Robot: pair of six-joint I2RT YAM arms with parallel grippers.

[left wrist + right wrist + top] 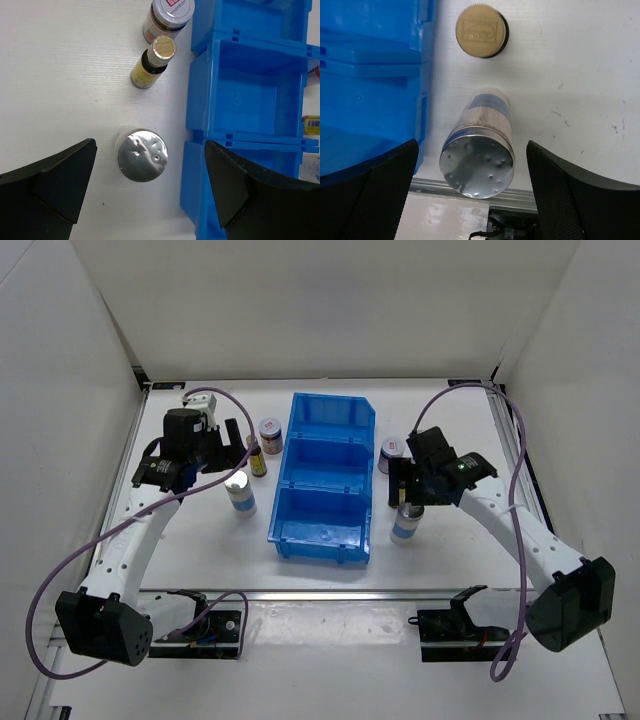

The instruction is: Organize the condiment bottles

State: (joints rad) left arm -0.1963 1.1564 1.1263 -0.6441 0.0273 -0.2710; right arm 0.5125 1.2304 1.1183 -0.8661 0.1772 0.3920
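Observation:
Three condiment bottles stand left of the blue bin (325,480): a white one with a silver cap (239,492), a slim dark one with a yellow label (257,458) and a squat jar (270,433). My left gripper (232,452) is open above the white bottle (142,155), with its fingers on either side and not touching; the slim bottle (152,62) and jar (170,15) lie beyond. Right of the bin stand a squat jar (391,452) and a white bottle (406,522). My right gripper (408,488) is open over that white bottle (477,167). A slim bottle's tan cap (481,31) shows beyond it.
The blue bin (250,100) has three compartments in a row and nothing shows in them; its wall (365,75) is close to both grippers. A metal rail (330,594) runs along the near table edge. White walls enclose the table.

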